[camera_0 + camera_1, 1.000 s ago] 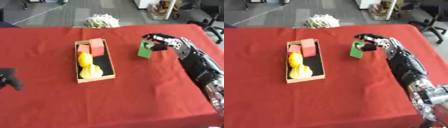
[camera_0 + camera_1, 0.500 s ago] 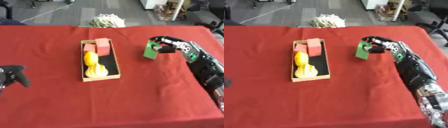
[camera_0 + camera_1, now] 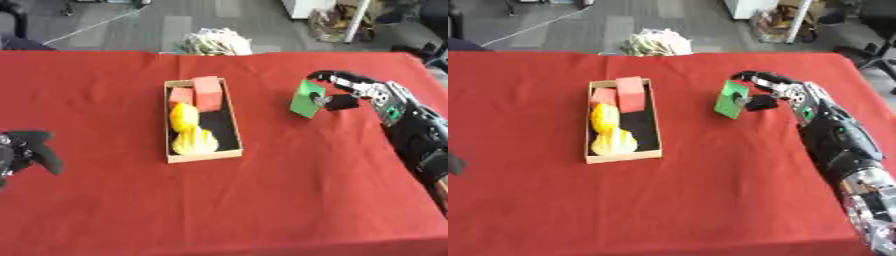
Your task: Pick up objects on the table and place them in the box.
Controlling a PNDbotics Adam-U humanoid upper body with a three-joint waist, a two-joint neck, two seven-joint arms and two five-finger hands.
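1. On the red desk, right of centre: green block, tilted, gripped by right hand; fingers curled over its top, thumb against its right face. Contact between block and desk cannot be determined.
2. Left of the green block, apart from it: open cardboard box, long axis running away from the robot.
3. Inside box, far end: two red blocks, the taller at right, the smaller at left, touching.
4. Inside box, middle to near end: two yellow items, one behind the other, along the left wall; dark floor of box visible at right.
5. At lower left edge: left hand, idle, well apart from the box, fingers open, holding nothing.
6. Beyond the far desk edge: pale crumpled bundle on the floor.
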